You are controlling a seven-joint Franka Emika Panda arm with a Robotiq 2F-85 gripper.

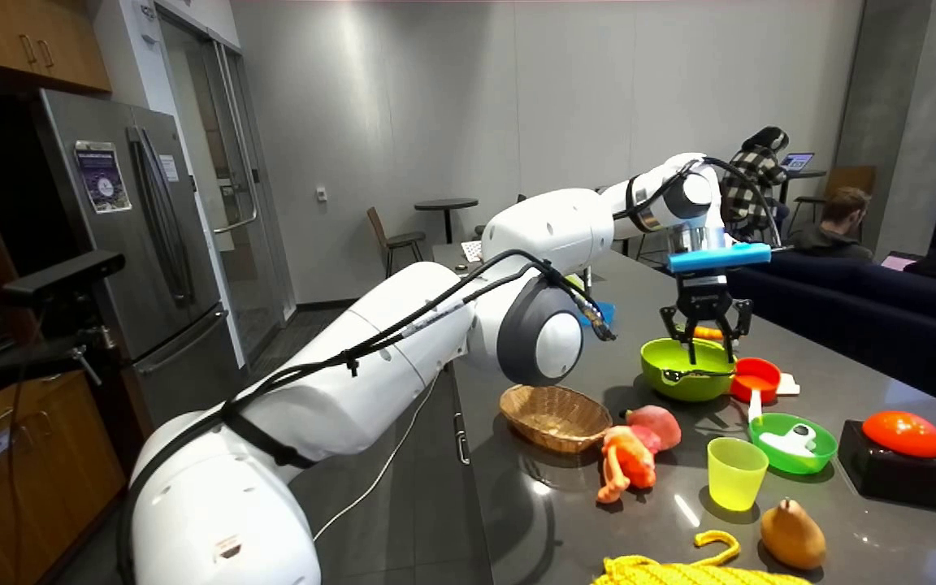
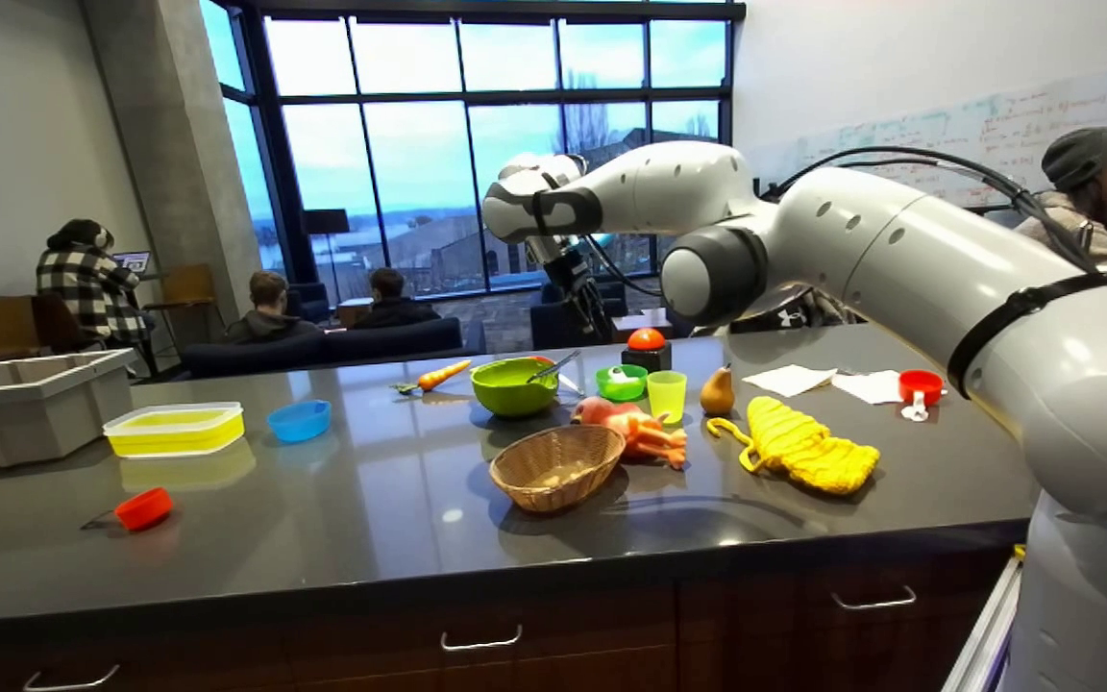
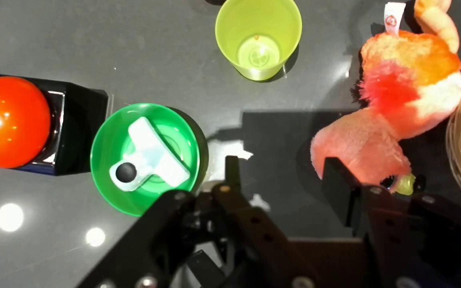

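End effector (image 3: 282,178) clear of bowl rim (image 3: 95,154)

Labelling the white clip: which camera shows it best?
Wrist view: the white clip shows whole from above, lying in the small green bowl. Both exterior views show it smaller, obliquely; in an exterior view the bowl's near wall hides part.

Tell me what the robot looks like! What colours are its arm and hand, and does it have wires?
The arm is white, smooth and rounded, with dark grey rings. Black cables run along it, and black straps go around it. The hand is black, with two jointed fingers, and a bright blue bar sits just above it.
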